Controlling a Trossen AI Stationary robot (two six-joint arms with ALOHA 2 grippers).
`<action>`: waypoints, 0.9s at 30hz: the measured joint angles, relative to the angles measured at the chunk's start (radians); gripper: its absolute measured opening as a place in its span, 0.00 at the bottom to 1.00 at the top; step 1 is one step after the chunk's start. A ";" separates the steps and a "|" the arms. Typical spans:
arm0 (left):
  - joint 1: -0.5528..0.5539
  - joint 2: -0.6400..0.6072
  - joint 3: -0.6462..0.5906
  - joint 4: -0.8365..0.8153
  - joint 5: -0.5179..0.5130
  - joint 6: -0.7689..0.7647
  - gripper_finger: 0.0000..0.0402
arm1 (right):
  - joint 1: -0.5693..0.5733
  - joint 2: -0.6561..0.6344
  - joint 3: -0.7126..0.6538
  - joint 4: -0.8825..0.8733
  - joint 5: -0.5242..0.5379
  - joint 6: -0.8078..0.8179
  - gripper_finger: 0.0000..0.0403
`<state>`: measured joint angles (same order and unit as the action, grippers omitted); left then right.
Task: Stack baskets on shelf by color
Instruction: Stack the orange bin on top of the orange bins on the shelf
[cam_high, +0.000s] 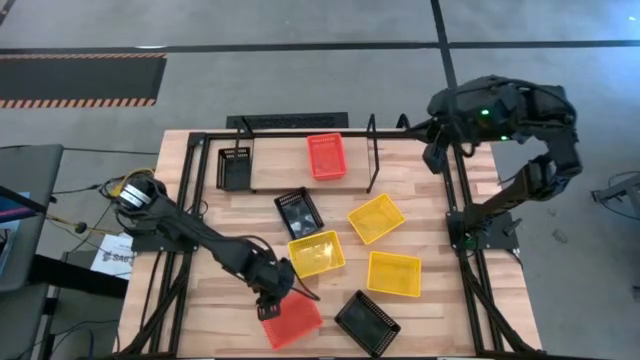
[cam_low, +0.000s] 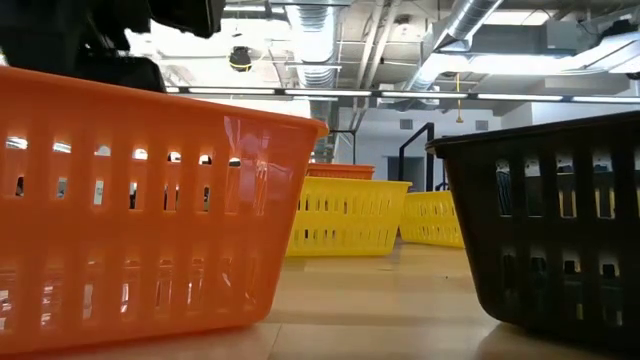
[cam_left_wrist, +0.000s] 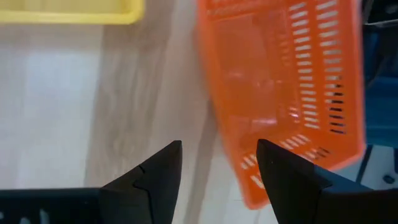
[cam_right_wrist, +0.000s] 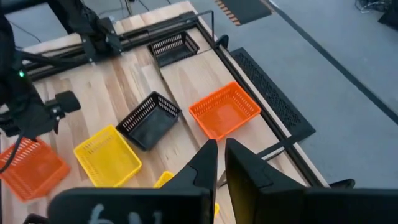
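Overhead, I see the light wooden shelf (cam_high: 280, 165) in its black wire frame across the upper middle, carrying a red-orange mesh plastic basket (cam_high: 324, 156), with a black mesh basket (cam_high: 235, 168) just off its left end. Three yellow mesh baskets (cam_high: 316, 253) and two more black ones lie mid-frame. At lower centre my left gripper (cam_high: 274, 303), fingers spread, hovers at another red-orange basket (cam_high: 291, 320). My right gripper (cam_high: 436, 157), nearly closed and empty, waits upper right.
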<state>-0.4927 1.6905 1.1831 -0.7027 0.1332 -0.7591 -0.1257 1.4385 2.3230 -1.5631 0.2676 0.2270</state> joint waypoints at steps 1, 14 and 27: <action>-0.004 0.000 0.007 0.000 -0.001 -0.005 0.48 | -0.002 -0.012 0.000 -0.001 0.000 0.002 0.12; -0.012 -0.002 0.051 -0.102 -0.006 -0.117 0.48 | -0.002 -0.103 0.000 0.000 0.000 0.035 0.12; -0.009 -0.002 0.051 -0.076 -0.037 -0.053 0.48 | 0.001 -0.105 0.000 0.000 -0.003 0.035 0.12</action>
<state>-0.5014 1.6890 1.2339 -0.7788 0.0961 -0.8116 -0.1246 1.3331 2.3230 -1.5631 0.2647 0.2625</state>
